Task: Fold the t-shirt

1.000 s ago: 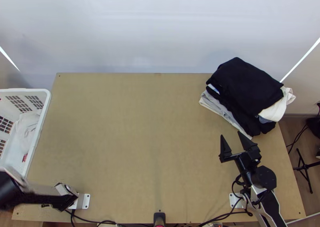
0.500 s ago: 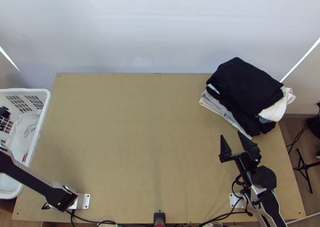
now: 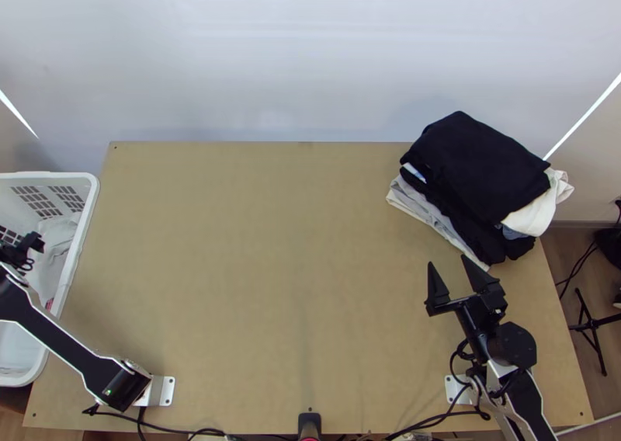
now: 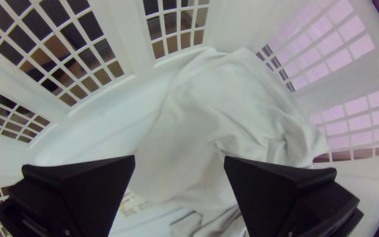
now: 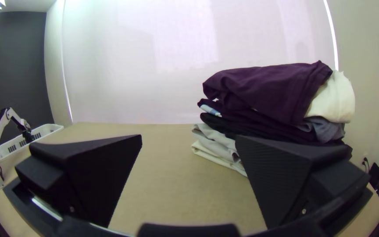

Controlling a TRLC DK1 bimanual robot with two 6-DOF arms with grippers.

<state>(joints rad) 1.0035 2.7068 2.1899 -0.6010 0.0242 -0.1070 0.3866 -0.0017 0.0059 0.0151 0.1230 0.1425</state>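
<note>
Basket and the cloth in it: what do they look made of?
Basket: probably plastic, white and smooth with a slight sheen, its walls moulded with grids of openings. Cloth: pale, matt fabric, perhaps cotton jersey, judging by its soft, rounded creases.

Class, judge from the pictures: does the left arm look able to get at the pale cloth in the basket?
Probably yes: the left gripper, its fingers apart, faces the pale cloth within the white basket, and no other item appears to cover it.
</note>
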